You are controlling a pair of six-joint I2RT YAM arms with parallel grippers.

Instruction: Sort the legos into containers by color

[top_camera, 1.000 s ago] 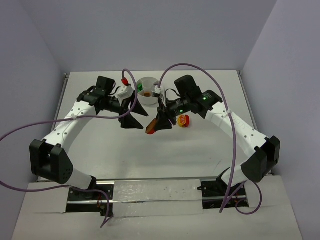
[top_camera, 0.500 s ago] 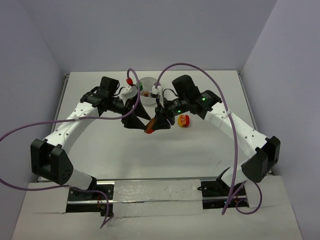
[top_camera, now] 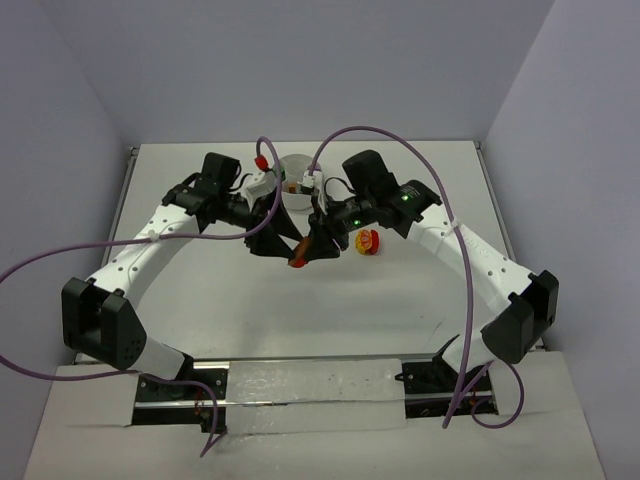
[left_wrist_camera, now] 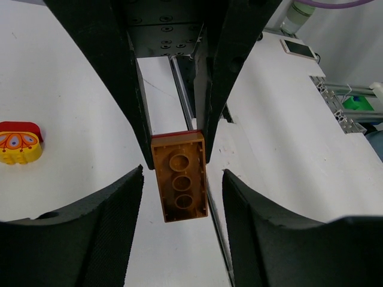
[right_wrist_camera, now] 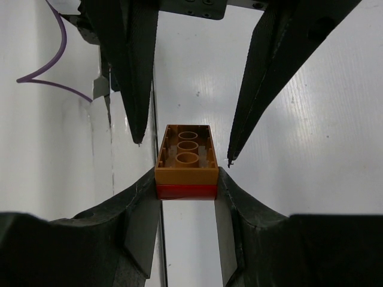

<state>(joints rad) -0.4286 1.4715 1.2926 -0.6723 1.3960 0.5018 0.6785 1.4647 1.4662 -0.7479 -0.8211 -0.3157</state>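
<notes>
Brick [right_wrist_camera: 186,156] points lengthwise (seemingly) at left pincer [left_wrist_camera: 182,173].

The top camera sits above and behind the 2 arm bases. It looks down toward the far edge of the surface [top_camera: 200,300], distant enough to take in both arms whole. The left wrist camera looks out close between the fingers of its own left pincer [left_wrist_camera: 182,179], facing the right pincer [left_wrist_camera: 176,162] head-on. The right wrist camera does the reverse, just as near. All 3 views share the orange-brown brick [left_wrist_camera: 179,185] between the pincers. The top and left wrist views also share a yellow-and-red piece [left_wrist_camera: 20,143] lying on the surface.
</notes>
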